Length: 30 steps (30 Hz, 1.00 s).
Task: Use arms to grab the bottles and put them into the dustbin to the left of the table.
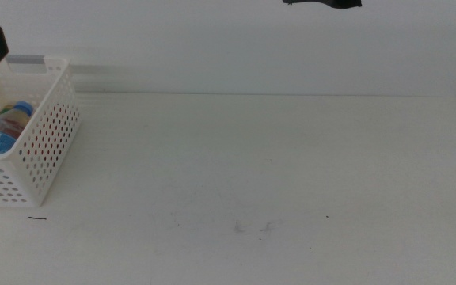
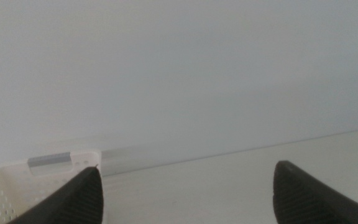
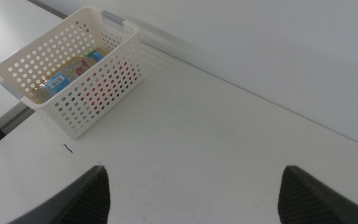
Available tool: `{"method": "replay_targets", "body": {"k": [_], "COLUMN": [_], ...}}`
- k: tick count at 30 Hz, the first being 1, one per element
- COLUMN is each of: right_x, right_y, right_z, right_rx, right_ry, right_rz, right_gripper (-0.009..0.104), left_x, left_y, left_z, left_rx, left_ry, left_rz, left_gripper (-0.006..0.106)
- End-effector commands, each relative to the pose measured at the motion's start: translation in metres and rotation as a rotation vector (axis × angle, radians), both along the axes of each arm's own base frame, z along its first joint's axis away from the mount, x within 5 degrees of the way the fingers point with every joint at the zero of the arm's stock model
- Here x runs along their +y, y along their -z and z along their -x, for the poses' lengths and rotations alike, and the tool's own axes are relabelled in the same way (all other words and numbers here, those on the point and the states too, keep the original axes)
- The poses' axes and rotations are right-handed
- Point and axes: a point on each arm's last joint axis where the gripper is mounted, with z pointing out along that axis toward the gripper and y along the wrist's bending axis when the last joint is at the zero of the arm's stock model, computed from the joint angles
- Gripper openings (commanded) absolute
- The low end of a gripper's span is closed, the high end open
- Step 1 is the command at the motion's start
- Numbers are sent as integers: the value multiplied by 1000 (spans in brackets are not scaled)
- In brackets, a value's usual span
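Two wide-spread grippers, left (image 2: 185, 193) and right (image 3: 191, 196), both holding nothing, hang over your white table (image 1: 275, 166), where the perforated white dustbin (image 1: 42, 150) at its left edge holds a blue-capped, blue-labelled bottle (image 1: 2, 127).

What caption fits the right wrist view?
Open right gripper above the table; bottles lie inside the dustbin.

Plain, seemingly white wall (image 1: 236, 47) behind.
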Motion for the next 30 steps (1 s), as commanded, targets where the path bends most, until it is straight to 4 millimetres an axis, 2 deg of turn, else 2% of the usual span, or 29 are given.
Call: {"method": "replay_targets", "body": {"k": [1,8,15,30], "right_x": [-3,-3,-3,-3], "right_y": [-2,-2,-2,-2], "right_z": [0,0,0,-1], "right_rx": [-13,-13,-13,-14], "right_ry": [9,9,9,10], "right_rz": [-5,-5,-5,-4], "right_gripper": [88,88,88,88], "left_x": [0,1,13,16], "left_y": [0,0,3,2], "left_z": [1,0,0,-1], "left_rx": [-12,-23,12,-2], "left_ry": [-3,-13,-147,-170], "left_rz": [17,15,10,-47], "left_gripper": [94,94,94,94]}}
